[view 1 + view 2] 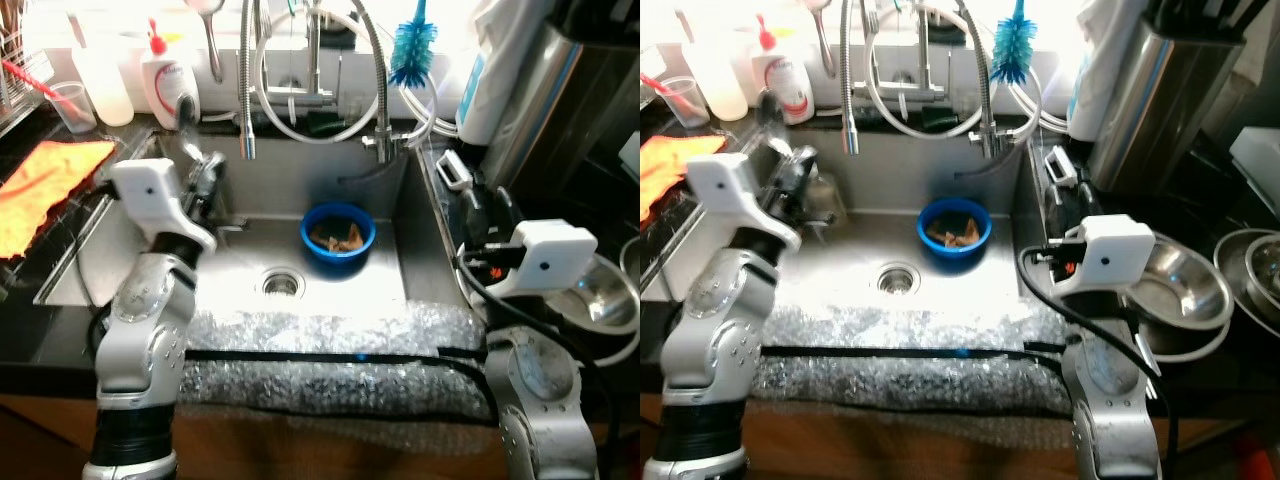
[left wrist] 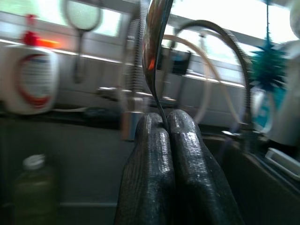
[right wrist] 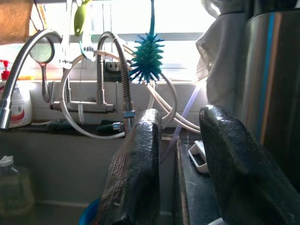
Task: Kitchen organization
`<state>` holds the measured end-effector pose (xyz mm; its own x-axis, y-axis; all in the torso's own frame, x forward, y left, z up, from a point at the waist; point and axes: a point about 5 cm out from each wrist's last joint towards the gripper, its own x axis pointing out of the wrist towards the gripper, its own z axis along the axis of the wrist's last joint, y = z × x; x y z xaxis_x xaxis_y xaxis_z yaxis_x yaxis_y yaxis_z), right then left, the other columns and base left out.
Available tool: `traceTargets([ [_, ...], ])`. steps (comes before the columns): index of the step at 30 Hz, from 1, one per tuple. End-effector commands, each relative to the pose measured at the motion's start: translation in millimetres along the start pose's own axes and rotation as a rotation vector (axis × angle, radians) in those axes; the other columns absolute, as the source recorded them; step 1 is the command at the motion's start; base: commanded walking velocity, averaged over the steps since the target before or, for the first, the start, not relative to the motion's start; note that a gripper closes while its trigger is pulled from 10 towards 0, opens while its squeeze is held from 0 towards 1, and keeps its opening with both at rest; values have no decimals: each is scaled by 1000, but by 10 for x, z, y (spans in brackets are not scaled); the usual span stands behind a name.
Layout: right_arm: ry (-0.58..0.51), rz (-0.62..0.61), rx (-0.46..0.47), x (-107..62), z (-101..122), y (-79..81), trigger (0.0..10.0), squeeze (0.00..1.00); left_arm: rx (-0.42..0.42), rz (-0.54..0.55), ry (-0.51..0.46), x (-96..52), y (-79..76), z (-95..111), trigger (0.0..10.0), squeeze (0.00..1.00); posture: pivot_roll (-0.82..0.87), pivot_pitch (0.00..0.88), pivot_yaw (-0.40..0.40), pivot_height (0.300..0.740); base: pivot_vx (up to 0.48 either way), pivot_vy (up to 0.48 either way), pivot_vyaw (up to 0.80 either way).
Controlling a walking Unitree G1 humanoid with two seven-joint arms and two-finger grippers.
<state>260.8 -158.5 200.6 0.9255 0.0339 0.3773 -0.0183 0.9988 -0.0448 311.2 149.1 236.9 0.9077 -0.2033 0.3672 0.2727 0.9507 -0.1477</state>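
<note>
Your left claw [image 2: 166, 133] is pressed together, pinching a metal spoon [image 2: 154, 51] upright over the far left of the sink [image 1: 420, 260]. Your right claw [image 3: 180, 140] hangs spread over the table at the sink's right edge; the blue bowl [image 1: 338, 238] sits in the basin beyond the drain.

Spoon [image 2: 157, 51]: bowl cut off at the frame's top centre in the left wrist view, motion-blurred in the head views. Bottle [image 2: 33, 187] at lower left too blurred for its label. Blue bowl [image 1: 338, 238] contents too small to identify.

One blue bowl [image 1: 338, 238], two steel bowls [image 1: 1175, 285]
</note>
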Motion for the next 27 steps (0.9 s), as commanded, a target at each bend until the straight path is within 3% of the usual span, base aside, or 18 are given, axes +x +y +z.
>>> traceTargets([
  [1,-15,-4,-4,13,29,1,10000,0,-14,-19,15,28,-33,-33,10000,0,-12,69,11,740,0,0,0],
  [8,-16,1,2,9,28,27,10000,0,-153,-4,109,9,-104,-283,10000,0,-19,69,18,740,0,0,0],
  [15,-17,14,6,15,27,51,10000,0,-165,-52,196,-38,-190,-428,10000,0,-19,68,22,740,0,0,0],
  [16,-15,19,6,15,22,58,10000,0,-207,-50,214,-44,-197,-450,10000,0,-20,66,23,740,0,0,0],
  [17,-14,20,7,14,20,63,10000,0,-218,-51,221,-46,-196,-457,10000,75,-20,65,23,740,0,0,0],
  [18,-14,21,7,14,20,65,10000,0,-211,-54,229,-49,-194,-463,10000,388,-20,65,23,740,0,0,0],
  [19,-14,21,8,15,19,67,10000,0,-205,-56,235,-50,-194,-467,10000,388,-19,63,24,740,0,0,0],
  [20,-13,24,9,13,16,73,10000,0,-190,-69,252,-58,-201,-486,10000,1000,-18,61,24,740,0,0,0],
  [27,-10,37,12,10,11,94,10000,0,-191,-77,271,-81,-218,-505,10000,1000,-19,57,23,740,0,0,0],
])
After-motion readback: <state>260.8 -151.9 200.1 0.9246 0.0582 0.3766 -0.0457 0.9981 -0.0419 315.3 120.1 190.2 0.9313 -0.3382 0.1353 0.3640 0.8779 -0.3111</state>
